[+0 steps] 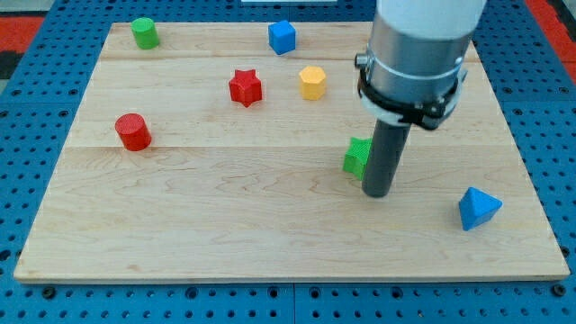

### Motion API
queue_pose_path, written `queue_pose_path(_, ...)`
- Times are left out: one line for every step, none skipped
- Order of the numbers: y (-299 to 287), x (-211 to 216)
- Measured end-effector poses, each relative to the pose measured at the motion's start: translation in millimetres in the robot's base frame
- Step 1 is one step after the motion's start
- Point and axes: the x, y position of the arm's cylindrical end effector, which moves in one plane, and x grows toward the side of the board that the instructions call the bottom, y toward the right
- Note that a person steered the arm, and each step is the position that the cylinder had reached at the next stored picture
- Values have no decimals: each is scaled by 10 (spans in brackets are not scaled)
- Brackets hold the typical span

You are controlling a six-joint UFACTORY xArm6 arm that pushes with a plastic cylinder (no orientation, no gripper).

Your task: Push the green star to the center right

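Note:
The green star (pixel 356 157) lies on the wooden board (pixel 225 225), right of the middle, partly hidden behind my rod. My tip (pixel 377 193) rests on the board just right of and slightly below the star, touching or almost touching its right side. The arm's grey body (pixel 418 54) hangs over the upper right of the board.
A blue triangular block (pixel 478 209) lies at the lower right. A yellow hexagon (pixel 312 82) and a red star (pixel 245 87) sit above the middle. A blue cube (pixel 282 37) and a green cylinder (pixel 144 32) are near the top edge. A red cylinder (pixel 133 131) is at the left.

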Motion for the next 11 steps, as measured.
queue_pose_path(-642,-11)
queue_pose_path(-126,-173)
queue_pose_path(127,-436)
queue_pose_path(99,-514)
queue_pose_path(-210,-280)
queue_pose_path(-476,-363)
queue_pose_path(-513,-483)
queue_pose_path(-571,-610)
queue_pose_path(-480,-686)
queue_pose_path(-260,-724)
queue_pose_path(107,-804)
